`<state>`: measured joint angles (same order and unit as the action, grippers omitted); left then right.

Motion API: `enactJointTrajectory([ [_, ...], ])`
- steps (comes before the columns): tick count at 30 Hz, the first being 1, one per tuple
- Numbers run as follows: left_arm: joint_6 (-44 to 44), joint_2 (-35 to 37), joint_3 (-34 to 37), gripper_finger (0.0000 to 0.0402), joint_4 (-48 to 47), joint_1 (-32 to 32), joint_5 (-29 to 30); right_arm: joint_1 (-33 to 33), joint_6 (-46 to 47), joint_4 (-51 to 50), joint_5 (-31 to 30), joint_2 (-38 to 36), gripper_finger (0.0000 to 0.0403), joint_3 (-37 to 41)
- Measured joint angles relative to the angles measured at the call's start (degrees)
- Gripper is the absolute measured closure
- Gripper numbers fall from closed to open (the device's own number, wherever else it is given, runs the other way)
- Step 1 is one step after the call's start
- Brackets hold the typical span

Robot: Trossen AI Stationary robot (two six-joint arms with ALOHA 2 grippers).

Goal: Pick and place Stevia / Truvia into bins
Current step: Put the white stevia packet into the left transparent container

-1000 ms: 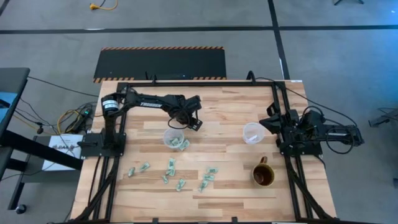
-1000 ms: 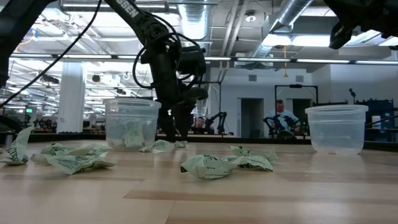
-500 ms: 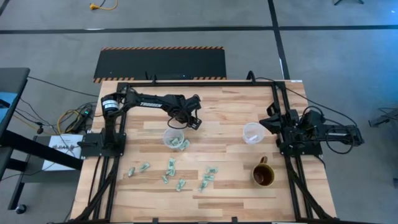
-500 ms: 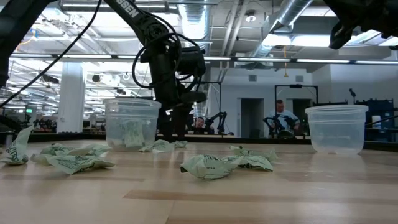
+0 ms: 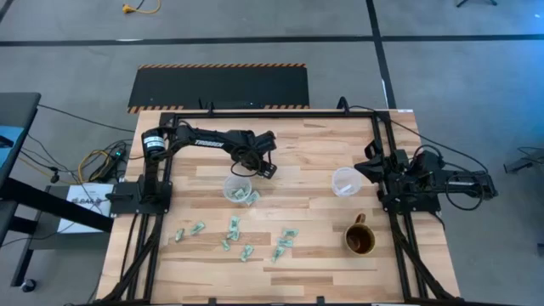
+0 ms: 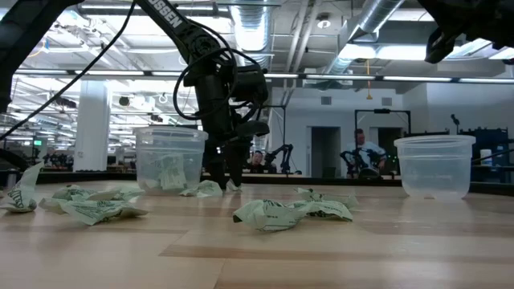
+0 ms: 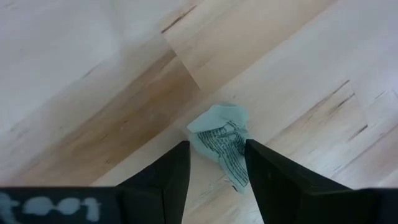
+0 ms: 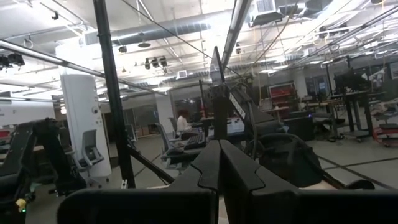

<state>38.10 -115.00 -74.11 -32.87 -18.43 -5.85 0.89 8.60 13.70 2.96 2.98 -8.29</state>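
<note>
High view: the left gripper (image 5: 257,167) hangs over the wooden surface (image 5: 297,153) just beyond the near cup (image 5: 235,189), which already holds green sachets; the loose sachets (image 5: 234,229) lie scattered nearer the front edge; the empty cup (image 5: 345,181) and the brown mug (image 5: 359,240) sit by the right arm, whose gripper (image 5: 371,167) waits at the surface's right side.

Low view: the left jaws point straight down beside the near cup (image 6: 170,157), tips close to the surface; one crumpled sachet (image 6: 210,189) lies at their foot; more packets (image 6: 293,211) lie in front.

Left wrist view: the jaws stand apart, gripping nothing; the sachet (image 7: 221,142) sits between the two fingers (image 7: 171,180), a little nearer one of them, with its far part beyond the tips.

Right wrist view: the right jaws are clenched on nothing, aimed out at the room.

Advice: I'd judge this the reach for a pick; go lower until the tips straddle the paper, nudge forward to centre it, then close gently, since crumpled paper slides; lift clear before swinging to the cup rim.
</note>
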Motion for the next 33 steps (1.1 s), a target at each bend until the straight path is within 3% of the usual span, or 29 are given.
enactJointTrajectory([
  [7, -4.71, -0.18, -1.32, 0.0273, -1.28, 0.13, 0.44, 0.00, 0.00, 0.02, 0.00, 0.00, 0.0403, 0.00],
  [18, -12.30, -0.47, -2.22, 0.0395, -2.20, 0.11, 1.17, 0.00, 0.00, 0.00, 0.00, 0.00, 0.0403, 0.00],
  [26, -15.90, 0.93, -7.58, 0.0401, -5.65, 2.40, 2.64, 0.00, 0.00, 0.02, 0.00, 0.00, 0.0403, 0.00],
  [33, -16.36, 8.87, -9.78, 0.0401, -14.73, 7.62, 8.54, 0.01, 0.00, 0.02, 0.00, 0.00, 0.0403, 0.00],
])
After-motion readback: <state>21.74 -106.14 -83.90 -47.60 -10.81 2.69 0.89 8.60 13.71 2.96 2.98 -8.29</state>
